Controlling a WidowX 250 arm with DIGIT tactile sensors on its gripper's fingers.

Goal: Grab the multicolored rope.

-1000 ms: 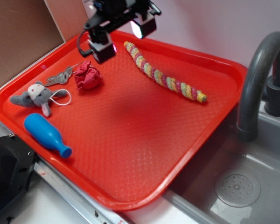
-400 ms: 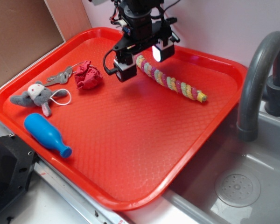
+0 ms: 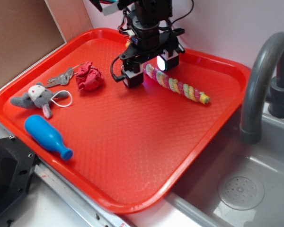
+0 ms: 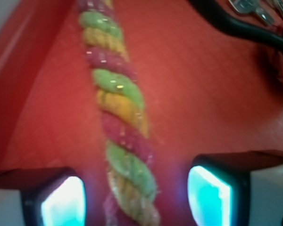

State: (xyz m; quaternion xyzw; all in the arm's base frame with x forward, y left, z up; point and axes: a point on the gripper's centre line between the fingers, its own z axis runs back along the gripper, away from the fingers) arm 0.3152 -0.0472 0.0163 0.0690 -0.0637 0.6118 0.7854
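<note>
The multicolored rope (image 3: 180, 87), twisted pink, yellow and green, lies diagonally on the red tray (image 3: 132, 151) towards its far right. My gripper (image 3: 149, 71) is low over the rope's far left part, jaws open and straddling it. In the wrist view the rope (image 4: 120, 122) runs up the middle between my two lit fingertips (image 4: 63, 202), with a clear gap on each side. My gripper (image 4: 134, 197) holds nothing. The rope's far left end is hidden behind the gripper in the exterior view.
A red cloth ball (image 3: 89, 77) and keys (image 3: 60, 78) lie left of the gripper. A grey plush mouse (image 3: 38, 98) and a blue bottle (image 3: 47, 136) lie at the tray's left edge. A grey faucet (image 3: 260, 80) and sink (image 3: 241, 189) stand at the right.
My gripper has moved right and down from above the tray's back edge to straddle the rope's far part. The rope has not moved.
</note>
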